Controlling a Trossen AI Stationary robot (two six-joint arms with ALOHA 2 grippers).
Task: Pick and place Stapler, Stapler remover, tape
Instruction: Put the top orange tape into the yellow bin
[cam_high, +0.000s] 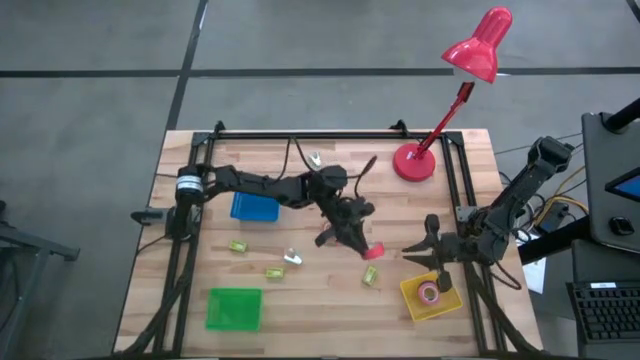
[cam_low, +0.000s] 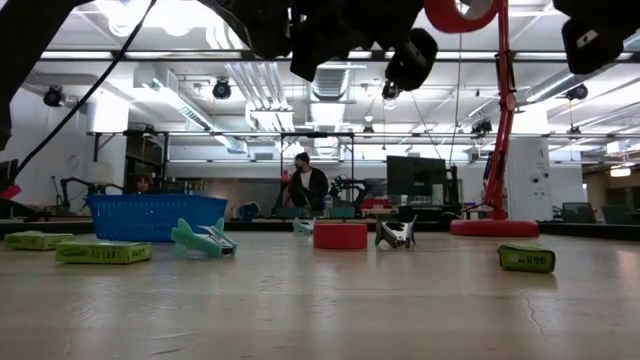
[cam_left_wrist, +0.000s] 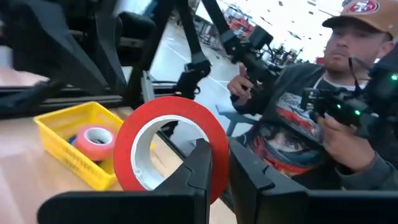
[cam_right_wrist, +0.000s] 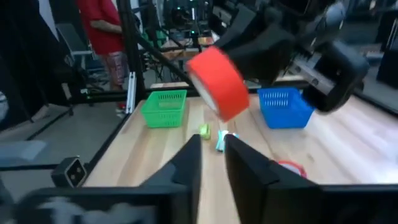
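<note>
A red tape roll (cam_left_wrist: 163, 118) with a pale inner wall is up in the air in my left gripper (cam_left_wrist: 221, 171), which is shut on it; it also shows as a red patch (cam_high: 373, 250) at mid-table and as the roll (cam_right_wrist: 217, 81). The yellow basket (cam_high: 432, 300) beyond it holds another reddish roll (cam_left_wrist: 96, 142). A further red roll (cam_low: 340, 236) lies flat on the table. The teal stapler (cam_low: 200, 240) and the metal staple remover (cam_low: 398, 233) rest on the wood. My right gripper (cam_right_wrist: 213, 165) hovers open over the table's right side, near the yellow basket. My left gripper pinches the red roll's ring wall (cam_left_wrist: 214, 140) at one side of the ring. One finger (cam_left_wrist: 198, 168) seems to reach into the hollow centre and the other stands outside. The roll is lifted clear, standing on edge with its hole facing the wrist camera.
A blue basket (cam_high: 254, 207) and a green basket (cam_high: 234, 308) stand on the left half. Small yellow-green boxes (cam_high: 272, 272) lie near the middle. The red lamp's base (cam_high: 413, 162) sits near the far right corner. A person (cam_left_wrist: 323, 124) sits beyond the table's near edge.
</note>
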